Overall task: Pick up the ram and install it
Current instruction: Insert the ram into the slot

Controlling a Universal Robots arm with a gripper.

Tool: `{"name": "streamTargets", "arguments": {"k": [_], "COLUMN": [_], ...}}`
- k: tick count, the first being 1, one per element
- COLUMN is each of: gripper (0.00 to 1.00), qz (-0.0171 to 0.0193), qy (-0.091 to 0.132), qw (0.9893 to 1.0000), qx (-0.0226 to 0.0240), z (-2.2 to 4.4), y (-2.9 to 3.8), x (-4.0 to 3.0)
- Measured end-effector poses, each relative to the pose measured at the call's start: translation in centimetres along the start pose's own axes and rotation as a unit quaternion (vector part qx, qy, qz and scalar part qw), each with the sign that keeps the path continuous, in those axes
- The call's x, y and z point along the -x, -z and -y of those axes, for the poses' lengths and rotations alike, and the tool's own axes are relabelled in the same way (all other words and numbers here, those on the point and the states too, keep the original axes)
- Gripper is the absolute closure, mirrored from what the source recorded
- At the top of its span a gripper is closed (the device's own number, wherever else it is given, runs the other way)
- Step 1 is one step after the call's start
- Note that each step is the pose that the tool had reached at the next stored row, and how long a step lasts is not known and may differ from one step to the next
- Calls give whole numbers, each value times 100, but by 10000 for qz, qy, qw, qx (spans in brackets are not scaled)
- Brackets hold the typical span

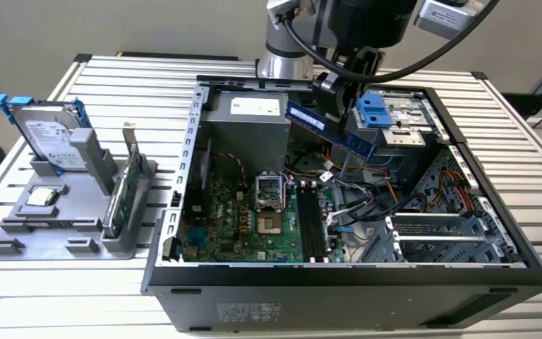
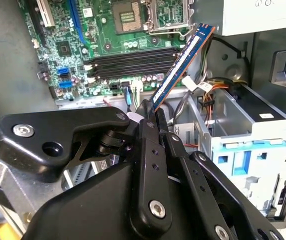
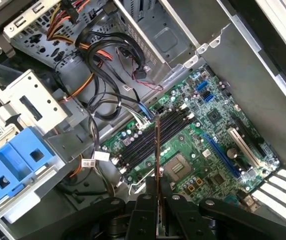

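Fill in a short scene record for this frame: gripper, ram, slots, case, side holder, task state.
gripper: gripper shut on the ram
ram: blue ram, tilted, held in the air over the open case, not seated
memory slots: black memory slots on the green motherboard, empty
case: computer case open, on the slatted table
holder: grey holder at the exterior view's left of the case, carrying the hard drive and the green card
task state: ram picked up, not yet installed
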State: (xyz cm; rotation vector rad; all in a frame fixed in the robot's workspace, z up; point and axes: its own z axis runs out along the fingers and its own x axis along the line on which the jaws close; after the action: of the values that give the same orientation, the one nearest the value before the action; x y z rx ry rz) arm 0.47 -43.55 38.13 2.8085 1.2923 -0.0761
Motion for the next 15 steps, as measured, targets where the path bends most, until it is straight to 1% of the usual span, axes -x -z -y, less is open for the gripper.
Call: {"name": "streamTargets", "arguments": {"k": [10,15], "gripper": [100,100], "qz": [4,4], "qy": [-160,-184], "qw": [9999,9998], "qx": [-11,-12], "z": [0,0], "y": [0,-1], "x": [0,0]}}
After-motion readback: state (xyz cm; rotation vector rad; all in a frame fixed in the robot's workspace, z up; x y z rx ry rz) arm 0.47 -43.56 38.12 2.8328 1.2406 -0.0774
